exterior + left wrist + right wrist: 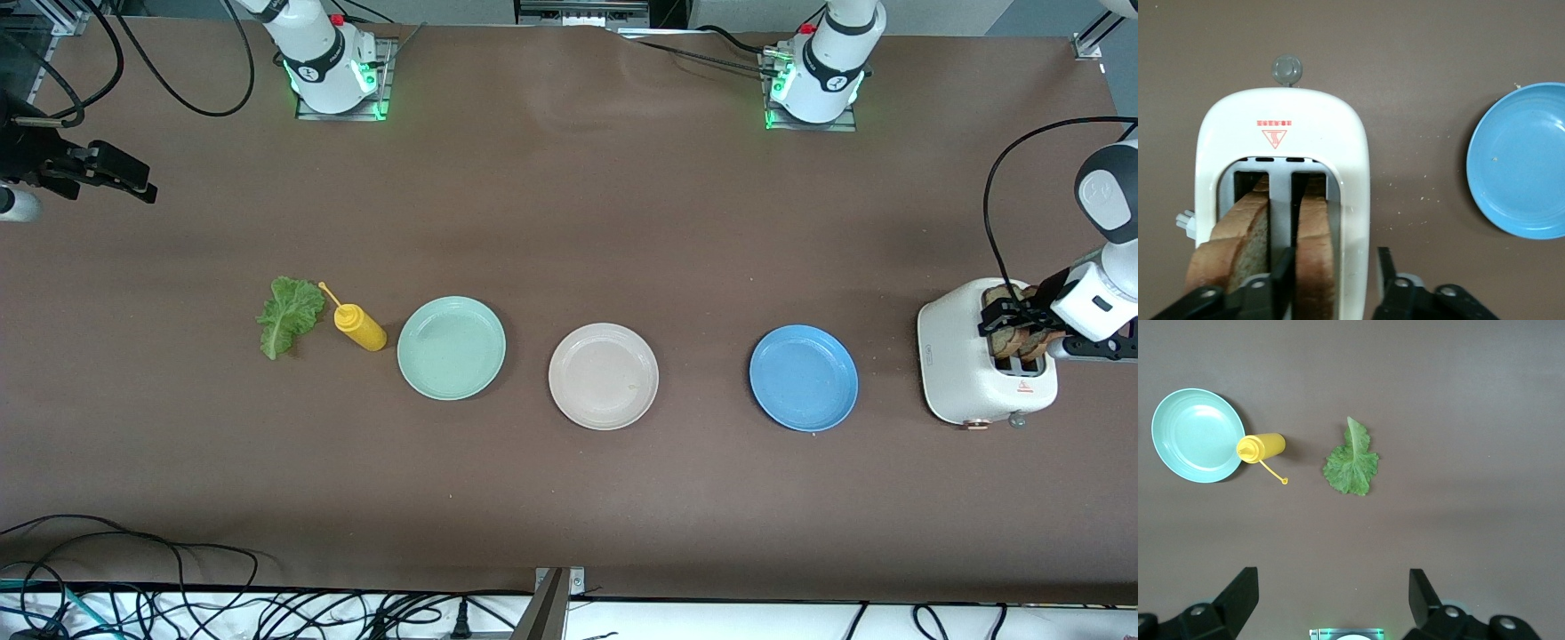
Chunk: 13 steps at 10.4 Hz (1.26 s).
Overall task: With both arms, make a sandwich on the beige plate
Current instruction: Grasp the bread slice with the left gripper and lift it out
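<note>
Two brown bread slices (1013, 336) stand in the slots of a white toaster (965, 373) at the left arm's end of the table. My left gripper (1001, 318) is over the toaster, open. One finger (1281, 270) is down between the two slices. The other finger (1385, 267) is outside the toaster's wall, so one slice (1315, 247) and that wall lie between the jaws. The beige plate (604, 376) sits bare mid-table. A green lettuce leaf (289, 313) lies toward the right arm's end. My right gripper (133, 182) waits high there, open and holding nothing (1333, 587).
A mint-green plate (451, 348) and a blue plate (803, 378) flank the beige one. A yellow squeeze bottle (360, 327) lies on its side between the lettuce and the mint plate. The toaster's lever knob (1286, 69) faces the front camera. Cables run along the table's near edge.
</note>
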Each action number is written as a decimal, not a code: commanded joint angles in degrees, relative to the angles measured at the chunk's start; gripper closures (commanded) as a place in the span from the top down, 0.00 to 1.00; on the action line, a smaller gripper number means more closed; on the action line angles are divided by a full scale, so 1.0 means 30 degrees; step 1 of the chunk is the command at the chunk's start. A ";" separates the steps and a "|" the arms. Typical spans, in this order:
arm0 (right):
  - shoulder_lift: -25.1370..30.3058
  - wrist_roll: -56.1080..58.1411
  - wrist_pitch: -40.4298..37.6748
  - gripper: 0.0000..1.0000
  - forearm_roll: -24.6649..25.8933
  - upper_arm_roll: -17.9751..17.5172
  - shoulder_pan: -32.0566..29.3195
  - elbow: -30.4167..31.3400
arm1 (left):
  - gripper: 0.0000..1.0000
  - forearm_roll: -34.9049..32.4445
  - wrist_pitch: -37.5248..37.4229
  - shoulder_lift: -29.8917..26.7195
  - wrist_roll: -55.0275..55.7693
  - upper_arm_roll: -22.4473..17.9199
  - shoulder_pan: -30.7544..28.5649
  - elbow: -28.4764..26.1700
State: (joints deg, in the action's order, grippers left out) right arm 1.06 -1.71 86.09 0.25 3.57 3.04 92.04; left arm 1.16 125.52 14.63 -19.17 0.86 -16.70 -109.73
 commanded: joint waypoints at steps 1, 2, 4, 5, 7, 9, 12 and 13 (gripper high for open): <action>0.0117 -0.0222 -0.0424 1.00 0.0062 -0.0018 0.0014 -0.0242 | 0.22 0.0581 0.0231 -0.0424 -0.1957 -0.0111 -0.0352 -0.0571; 0.0117 -0.0222 -0.0424 1.00 0.0062 -0.0018 0.0014 -0.0242 | 0.03 0.0581 0.0231 -0.0452 -0.2048 -0.0227 -0.0353 -0.0571; 0.0117 -0.0222 -0.0424 1.00 0.0062 -0.0018 0.0014 -0.0242 | 0.00 0.0581 -0.0002 -0.0481 -0.1468 -0.0229 -0.0324 -0.0309; 0.0117 -0.0222 -0.0424 1.00 0.0062 -0.0018 0.0014 -0.0242 | 0.00 0.0581 -0.0699 -0.0511 -0.0767 -0.0229 -0.0237 0.0157; 0.0117 -0.0222 -0.0453 1.00 0.0062 -0.0018 0.0014 -0.0242 | 0.00 0.0610 -0.2631 -0.0657 0.0436 -0.0170 -0.0118 0.1299; 0.0117 -0.0222 -0.0424 1.00 0.0062 -0.0018 0.0014 -0.0242 | 0.00 0.1335 -0.4155 -0.0745 0.0762 -0.0141 -0.0089 0.2674; 0.0117 -0.0222 -0.0453 1.00 0.0062 -0.0018 0.0014 -0.0242 | 0.00 0.2864 -0.5654 -0.0833 0.1696 -0.0112 0.0202 0.4346; 0.0117 -0.0222 -0.0453 1.00 0.0091 -0.0018 0.0014 -0.0242 | 0.00 0.3417 -0.6006 -0.0862 0.2368 -0.0053 0.0349 0.4670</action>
State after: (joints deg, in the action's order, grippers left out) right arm 1.06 -1.73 85.96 0.25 3.57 3.03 92.04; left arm 8.85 109.82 12.14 -14.70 0.85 -16.71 -97.74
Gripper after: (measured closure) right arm 0.000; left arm 0.894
